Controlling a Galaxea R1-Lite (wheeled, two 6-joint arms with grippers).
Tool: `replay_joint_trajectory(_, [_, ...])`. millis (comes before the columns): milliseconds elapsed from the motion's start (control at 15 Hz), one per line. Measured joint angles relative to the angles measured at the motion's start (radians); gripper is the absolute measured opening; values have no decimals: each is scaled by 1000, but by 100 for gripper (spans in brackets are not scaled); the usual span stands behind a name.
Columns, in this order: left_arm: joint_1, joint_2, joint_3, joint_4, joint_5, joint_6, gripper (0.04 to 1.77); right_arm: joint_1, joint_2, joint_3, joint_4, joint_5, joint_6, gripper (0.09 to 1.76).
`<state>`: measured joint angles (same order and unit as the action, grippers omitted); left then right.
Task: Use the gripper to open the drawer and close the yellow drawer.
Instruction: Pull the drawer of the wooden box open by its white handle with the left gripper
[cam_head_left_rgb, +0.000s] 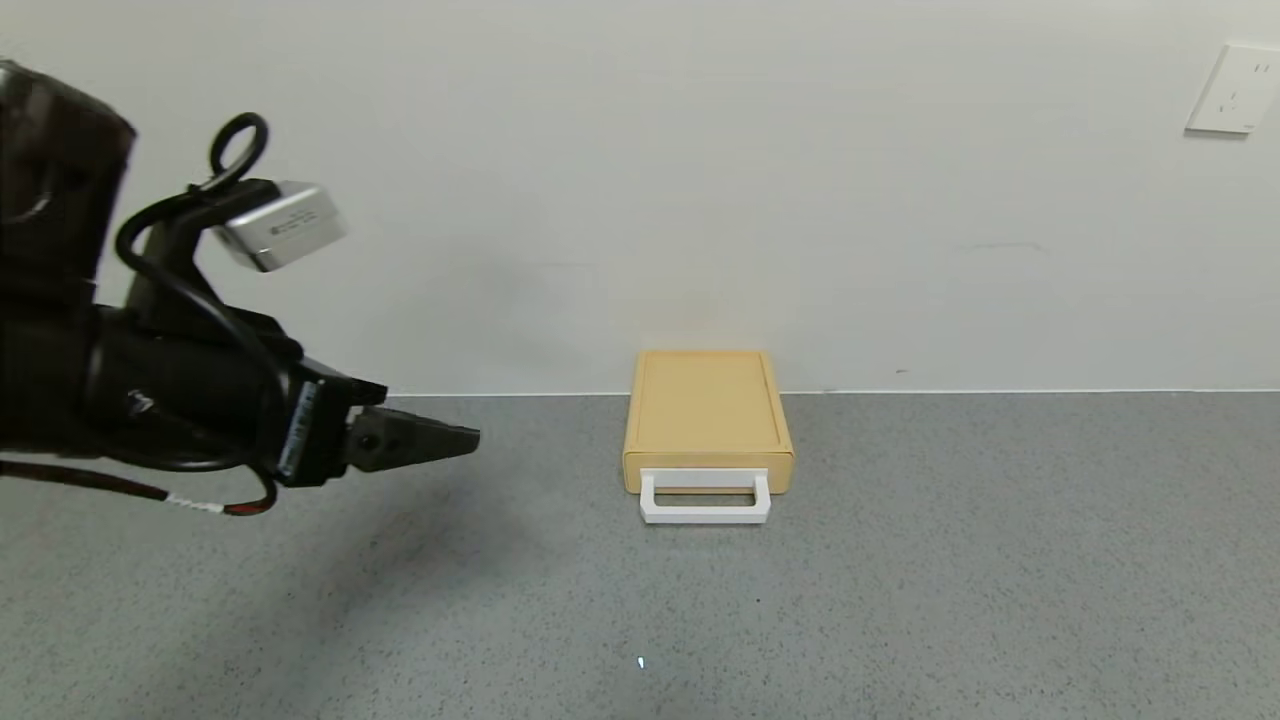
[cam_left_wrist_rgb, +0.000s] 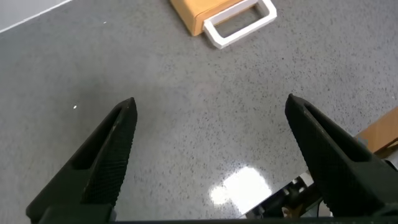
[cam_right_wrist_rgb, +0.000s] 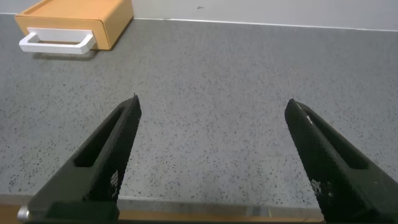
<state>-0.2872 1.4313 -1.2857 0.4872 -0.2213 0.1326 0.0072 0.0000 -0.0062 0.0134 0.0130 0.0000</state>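
Observation:
The mustard-yellow drawer box (cam_head_left_rgb: 708, 410) sits on the grey table against the back wall, its white loop handle (cam_head_left_rgb: 704, 497) facing me, the drawer pushed in. It also shows in the left wrist view (cam_left_wrist_rgb: 202, 11) and the right wrist view (cam_right_wrist_rgb: 74, 22). My left gripper (cam_head_left_rgb: 455, 438) hangs above the table to the left of the box, well apart from it, pointing towards it. Its jaws stand wide open and empty (cam_left_wrist_rgb: 210, 107). My right gripper (cam_right_wrist_rgb: 212, 106) is out of the head view; it is open and empty over the table's near edge, right of the box.
The grey speckled table (cam_head_left_rgb: 900, 580) stretches around the box. A white wall runs behind it, with a wall socket (cam_head_left_rgb: 1235, 90) at the upper right. The table's front edge (cam_right_wrist_rgb: 205, 208) lies under the right gripper.

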Motion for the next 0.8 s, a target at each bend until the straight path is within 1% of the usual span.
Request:
replay_joint_trajectory(200, [-61, 136, -84, 1, 3, 30, 172, 0, 0, 0, 0, 0, 0, 170])
replay_joint_trajectory(333, [-103, 209, -121, -1, 8, 39, 172, 0, 0, 0, 0, 0, 0, 170])
replay_joint_trajectory(467, [-140, 269, -135, -2, 13, 39, 172, 0, 0, 0, 0, 0, 0, 170])
replay_joint_trajectory(600, [-162, 308, -135, -2, 21, 38, 172, 0, 0, 0, 0, 0, 0, 170])
replay_joint_trajectory(667, [-168, 323, -134, -3, 33, 38, 156, 0, 0, 0, 0, 0, 0, 170])
replay_joint_trajectory(800, [-173, 340, -134, -5, 37, 39, 124, 0, 0, 0, 0, 0, 0, 170])
